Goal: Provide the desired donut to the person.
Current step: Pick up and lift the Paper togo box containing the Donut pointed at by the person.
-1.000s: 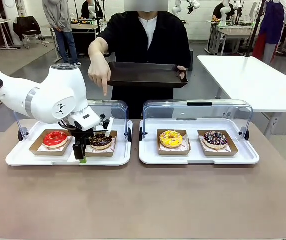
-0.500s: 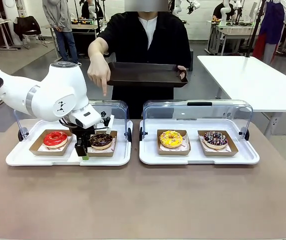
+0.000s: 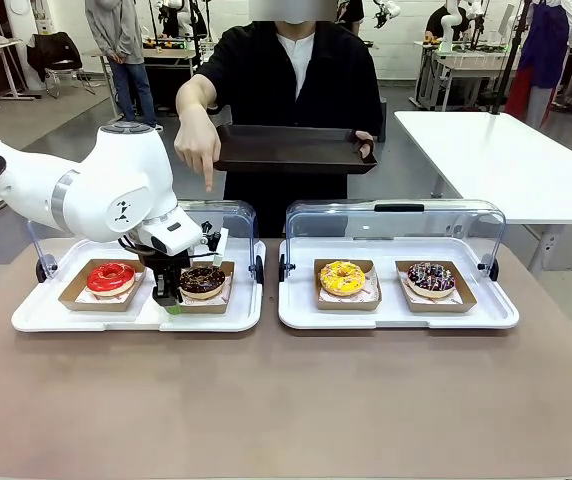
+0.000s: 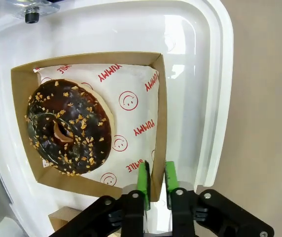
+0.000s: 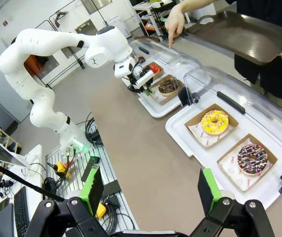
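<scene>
Pinching shut on a thin cardboard wall, the left claw point(image 3: 169, 300) is gripping the paper box point(image 3: 191, 300) that is carrying the chocolate donut point(image 3: 203, 279). In the left wrist view the left claw point(image 4: 156, 170) is showing its green pads point(image 4: 143, 175) standing narrowly apart, one inside and one outside the paper box point(image 4: 161, 108), close to one of its corners. The chocolate donut point(image 4: 68, 127), dotted with pale crumbs, is lying on printed paper toward the opposite side of the box, apart from the pads.

That box is sitting in the right half of the left white tray point(image 3: 86, 318), by the tray's near edge, and a red donut point(image 3: 111, 276) is resting in its own box in the left half. The right white tray point(image 3: 396, 318) is lying just beside it along the bench point(image 3: 286, 400), holding a yellow donut point(image 3: 343, 276) and a sprinkled donut point(image 3: 431, 277). Both trays' clear lids are standing open at their far edges.

At the bench's far edge the person point(image 3: 286, 70) is pointing one hand point(image 3: 199, 150) downward above the left tray's far right corner, and is holding a dark serving tray point(image 3: 291, 150) level with the other hand.

Over the bench's near right corner, the right claw point(image 5: 151, 185) is hanging with its fingers spread wide, gripping nothing.
</scene>
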Action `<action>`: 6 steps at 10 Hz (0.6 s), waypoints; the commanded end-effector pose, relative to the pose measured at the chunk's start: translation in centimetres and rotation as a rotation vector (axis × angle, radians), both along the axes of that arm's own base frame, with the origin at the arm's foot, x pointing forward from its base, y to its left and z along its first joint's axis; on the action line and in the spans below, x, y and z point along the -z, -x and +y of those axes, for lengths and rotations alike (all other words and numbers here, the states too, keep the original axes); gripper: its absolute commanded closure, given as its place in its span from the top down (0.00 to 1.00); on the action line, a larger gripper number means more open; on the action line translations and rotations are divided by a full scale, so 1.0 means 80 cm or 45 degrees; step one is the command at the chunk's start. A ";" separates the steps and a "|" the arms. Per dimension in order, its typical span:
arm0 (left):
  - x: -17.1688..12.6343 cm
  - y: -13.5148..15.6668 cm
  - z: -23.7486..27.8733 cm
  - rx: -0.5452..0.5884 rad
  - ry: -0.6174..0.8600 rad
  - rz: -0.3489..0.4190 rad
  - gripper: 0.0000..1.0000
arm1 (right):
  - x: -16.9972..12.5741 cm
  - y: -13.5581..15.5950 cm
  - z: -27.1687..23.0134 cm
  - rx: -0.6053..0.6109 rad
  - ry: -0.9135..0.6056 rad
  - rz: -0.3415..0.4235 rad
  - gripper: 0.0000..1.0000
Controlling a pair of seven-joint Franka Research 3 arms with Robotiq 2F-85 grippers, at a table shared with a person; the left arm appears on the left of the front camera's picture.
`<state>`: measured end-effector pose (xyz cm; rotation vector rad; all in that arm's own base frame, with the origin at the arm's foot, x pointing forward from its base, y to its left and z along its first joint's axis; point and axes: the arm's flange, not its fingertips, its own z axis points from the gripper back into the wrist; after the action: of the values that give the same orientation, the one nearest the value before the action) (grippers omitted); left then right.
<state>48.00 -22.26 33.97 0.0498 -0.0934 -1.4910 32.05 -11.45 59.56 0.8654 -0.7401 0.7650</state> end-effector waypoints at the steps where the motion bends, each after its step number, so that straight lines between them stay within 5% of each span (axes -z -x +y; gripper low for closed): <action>1: 0.000 0.001 0.003 -0.011 0.026 0.003 0.00 | -0.002 -0.003 0.000 -0.014 -0.031 -0.025 1.00; 6: 0.001 0.000 0.005 -0.001 0.037 0.032 0.00 | -0.002 -0.003 0.000 -0.014 -0.031 -0.025 1.00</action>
<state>47.97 -22.26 33.94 0.0368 -0.0944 -1.4820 32.05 -11.45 59.56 0.8653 -0.7403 0.7654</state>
